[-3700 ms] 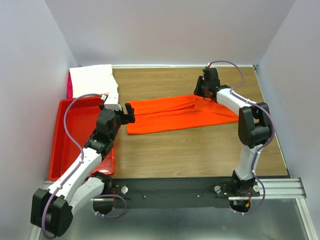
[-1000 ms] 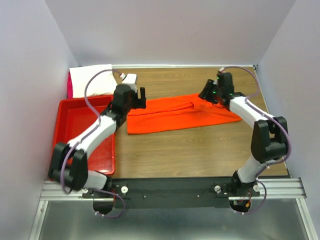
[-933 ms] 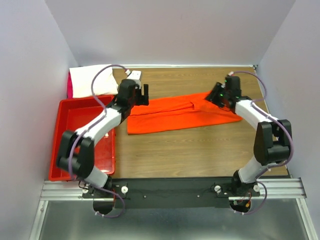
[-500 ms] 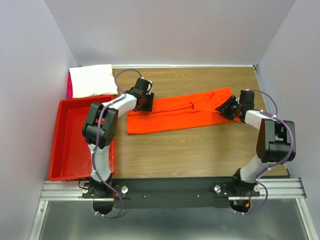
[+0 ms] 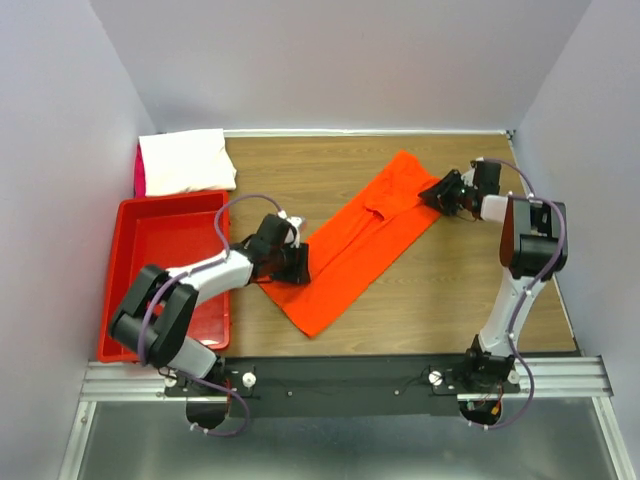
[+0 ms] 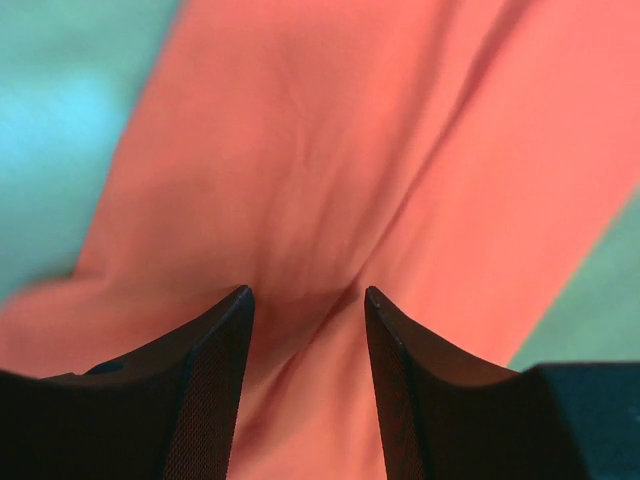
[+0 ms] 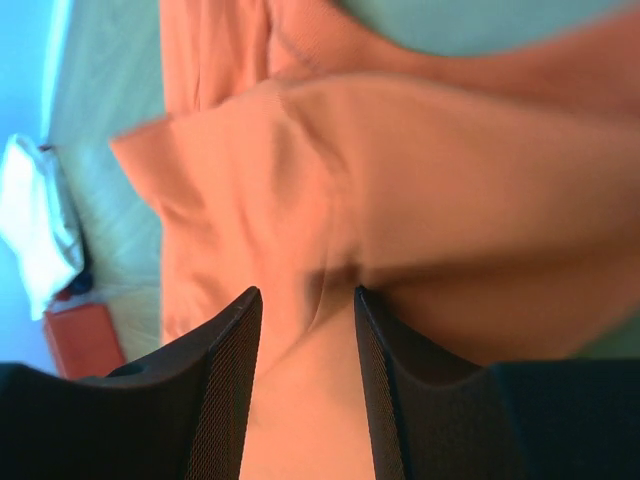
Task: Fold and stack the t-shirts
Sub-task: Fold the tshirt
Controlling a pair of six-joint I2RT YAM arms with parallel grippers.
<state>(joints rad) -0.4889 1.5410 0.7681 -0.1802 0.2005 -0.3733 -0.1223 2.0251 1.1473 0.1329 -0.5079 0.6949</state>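
The orange-red t-shirt (image 5: 360, 235) lies as a long folded strip, slanted from the near left to the far right of the wooden table. My left gripper (image 5: 293, 265) is part open over its near-left end; cloth bunches between the fingers in the left wrist view (image 6: 305, 300). My right gripper (image 5: 440, 195) is part open over the far-right end, where cloth creases between the jaws in the right wrist view (image 7: 305, 295). The white t-shirt (image 5: 185, 162) lies folded at the far left corner. A pink t-shirt (image 5: 139, 175) peeks out under it.
A rigid red plastic bin (image 5: 150, 280) stands at the left edge beside my left arm. White walls close in the table at the back and on both sides. The black arm rail (image 5: 350, 380) runs along the near edge.
The orange-red shirt has swung from lying across the table to a diagonal. My left gripper pulled its left end toward the near edge; my right gripper moved its right end slightly farther back.
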